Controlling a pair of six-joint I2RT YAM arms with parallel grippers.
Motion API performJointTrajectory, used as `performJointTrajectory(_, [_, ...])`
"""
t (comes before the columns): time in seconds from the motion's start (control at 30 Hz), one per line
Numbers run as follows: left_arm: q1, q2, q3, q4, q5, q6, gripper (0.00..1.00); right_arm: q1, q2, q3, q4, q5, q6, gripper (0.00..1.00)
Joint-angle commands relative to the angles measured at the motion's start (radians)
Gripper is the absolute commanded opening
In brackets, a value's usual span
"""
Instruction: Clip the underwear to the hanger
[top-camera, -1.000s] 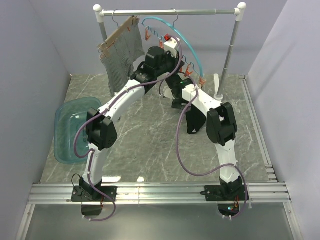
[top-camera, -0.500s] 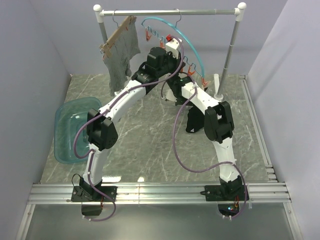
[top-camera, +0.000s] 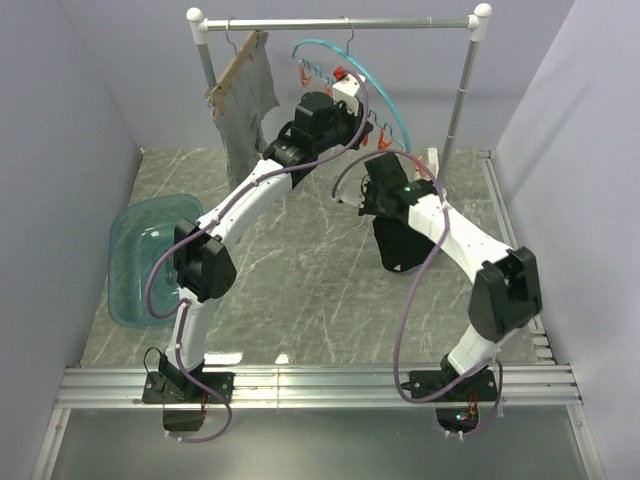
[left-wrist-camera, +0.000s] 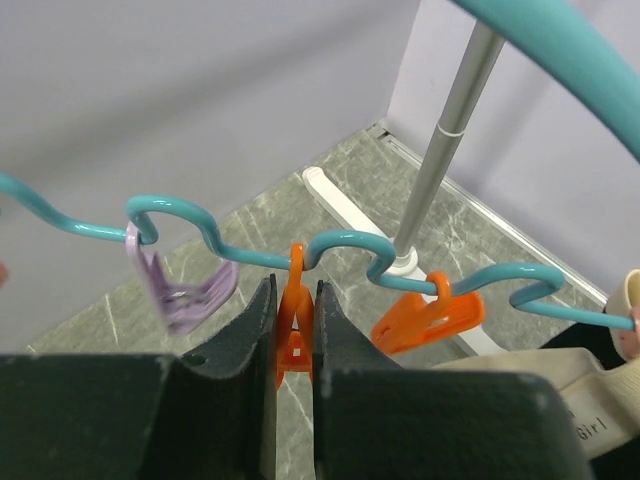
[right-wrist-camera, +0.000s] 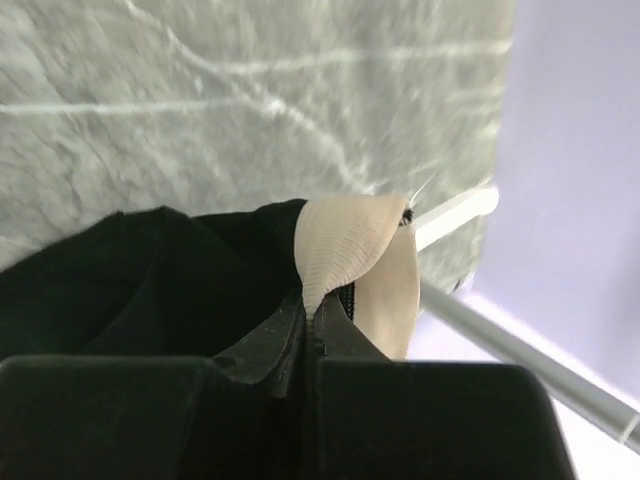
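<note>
The teal hanger hangs by its hook from the rack rail, and its wavy lower wire carries the clips. My left gripper is up at that wire, shut on an orange clip and squeezing its handles. The black underwear hangs below my right gripper, just under the hanger's right part. In the right wrist view my right gripper is shut on the pale waistband, with black fabric bunched to the left. The waistband's end shows low and right of the wire.
A purple clip and a second orange clip flank the held one. A brown wooden hanger with grey mesh cloth hangs at the rail's left. The rack's right post stands close by. A teal basin sits at the left.
The right arm's elbow has swung out to the right and its gripper has closed on the waistband. The hangers on the rail have shifted slightly. The left gripper stays on the clip.
</note>
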Motion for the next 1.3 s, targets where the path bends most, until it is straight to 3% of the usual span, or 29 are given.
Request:
performJointTrajectory(0.0, [-0.003,-0.022,0.053,0.024,-0.008,-0.014,0.00,-0.018,-0.080,-0.124,0.217,-0.146,-0.079,0.00])
performJointTrajectory(0.4, [0.008,-0.021,0.057,0.013,0.011,-0.060,0.00,-0.162,-0.320,-0.426,0.773,-0.573,0.055,0.00])
performJointTrajectory(0.73, [0.029,-0.025,0.056,0.021,0.060,-0.148,0.00,-0.205,-0.361,-0.606,1.301,-0.671,0.174,0.00])
performJointTrajectory(0.9, [0.047,-0.047,0.016,0.062,0.106,-0.215,0.00,-0.210,-0.338,-0.615,1.373,-0.709,0.181,0.00])
performJointTrajectory(1.27, [0.075,-0.082,-0.056,0.134,0.199,-0.277,0.00,-0.211,-0.297,-0.695,1.524,-0.796,-0.041,0.00])
